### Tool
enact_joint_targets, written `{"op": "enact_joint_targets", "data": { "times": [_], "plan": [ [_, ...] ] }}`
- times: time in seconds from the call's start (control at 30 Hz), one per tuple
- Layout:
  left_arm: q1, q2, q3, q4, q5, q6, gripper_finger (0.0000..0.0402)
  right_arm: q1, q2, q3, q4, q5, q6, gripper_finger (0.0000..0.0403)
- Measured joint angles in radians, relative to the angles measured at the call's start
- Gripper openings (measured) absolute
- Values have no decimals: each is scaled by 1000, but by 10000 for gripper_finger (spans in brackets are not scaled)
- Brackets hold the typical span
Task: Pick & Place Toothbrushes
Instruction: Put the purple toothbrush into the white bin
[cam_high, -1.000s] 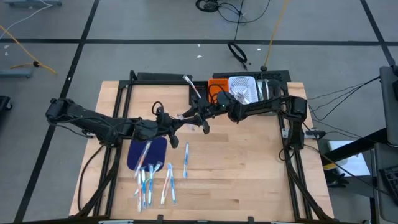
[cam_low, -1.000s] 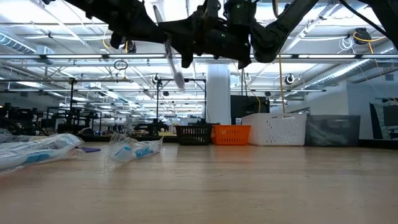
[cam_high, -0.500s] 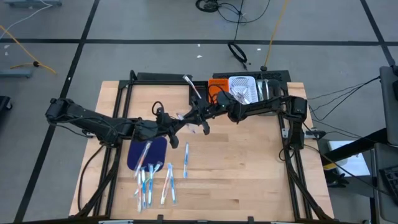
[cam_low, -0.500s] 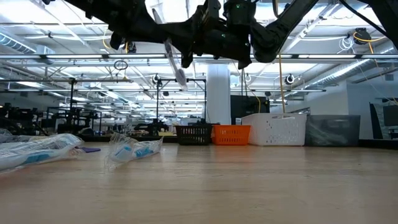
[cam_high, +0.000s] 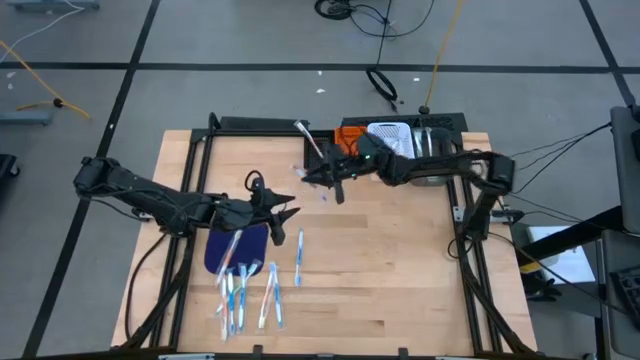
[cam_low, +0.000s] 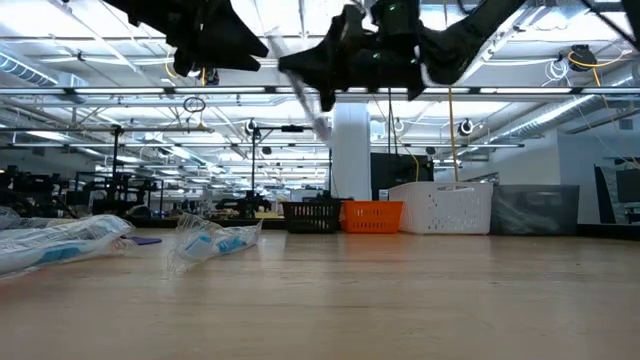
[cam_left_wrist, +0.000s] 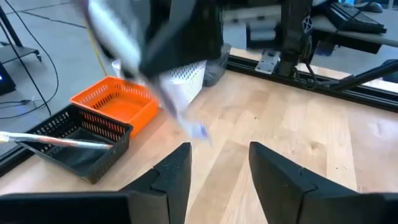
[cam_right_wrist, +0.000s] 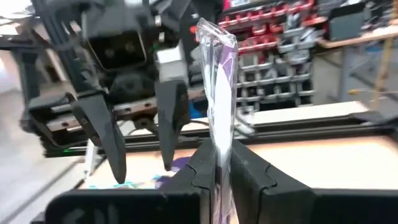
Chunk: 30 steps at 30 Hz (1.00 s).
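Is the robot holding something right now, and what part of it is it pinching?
Yes. The right tool pinches a wrapped toothbrush around its middle, in the air. The left tool is open and holds nothing.

Bare pale wooden tabletop (cam_high: 400, 270) open on right half; scattered clear-wrapped toothbrushes (cam_high: 250, 290) and dark blue oval mat (cam_high: 232, 243) clutter left-front.

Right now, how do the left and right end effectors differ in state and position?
The right end effector is shut on a packaged toothbrush; the left end effector is open and holds nothing. In the high view the right end effector is nearer the bins, while the left end effector is beside the dark blue mat. Both are raised off the table, facing each other.
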Motion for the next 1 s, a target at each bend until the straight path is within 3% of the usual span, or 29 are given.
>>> {"op": "enact_joint_targets", "data": {
  "times": [0.2,0.57,0.7,1.0],
  "plan": [
    [-26,0,0,-20,0,-21,165,-71,-225,-133,-192,107,-80,18],
    [-42,0,0,-21,0,-22,166,-235,-666,-399,-474,508,-181,18],
    [-42,0,0,-21,0,-23,166,-293,-738,-492,-491,600,-183,18],
    [-42,0,0,-21,0,-24,166,-419,-748,-582,-464,601,-175,18]
  ]
}}
